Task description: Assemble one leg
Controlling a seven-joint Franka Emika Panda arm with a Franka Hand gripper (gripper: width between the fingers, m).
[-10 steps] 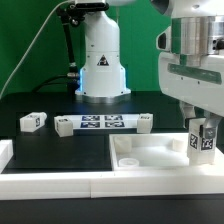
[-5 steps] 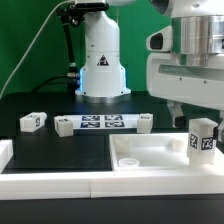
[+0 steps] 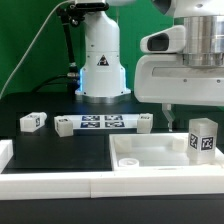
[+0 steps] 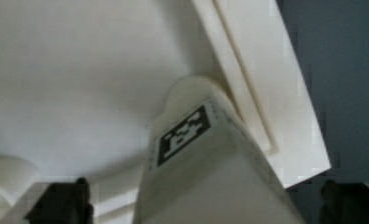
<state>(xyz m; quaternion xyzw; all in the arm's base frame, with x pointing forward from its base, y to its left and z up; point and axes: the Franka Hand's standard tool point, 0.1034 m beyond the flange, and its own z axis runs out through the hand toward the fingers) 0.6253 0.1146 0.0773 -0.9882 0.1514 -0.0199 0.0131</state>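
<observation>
A leg [image 3: 203,137], a small white post with a black-and-white tag facing the camera, stands upright at the right end of the large white panel [image 3: 150,156]. My gripper [image 3: 192,112] hangs just above it, open and empty; one dark fingertip [image 3: 169,120] shows to the exterior view's left of the leg's top. In the wrist view the leg [image 4: 190,135] rises between the two spread fingertips [image 4: 60,200] of my gripper [image 4: 202,205], which do not touch it. The panel's raised rim [image 4: 252,70] runs beside it.
Three more legs lie on the black table: one [image 3: 32,121] at the left, one [image 3: 63,126] and one [image 3: 145,121] at the ends of the marker board [image 3: 103,123]. The robot's white base [image 3: 102,60] stands behind. A white border [image 3: 50,183] runs along the front.
The gripper has opened and let go of the leg; the leg stays standing on the panel.
</observation>
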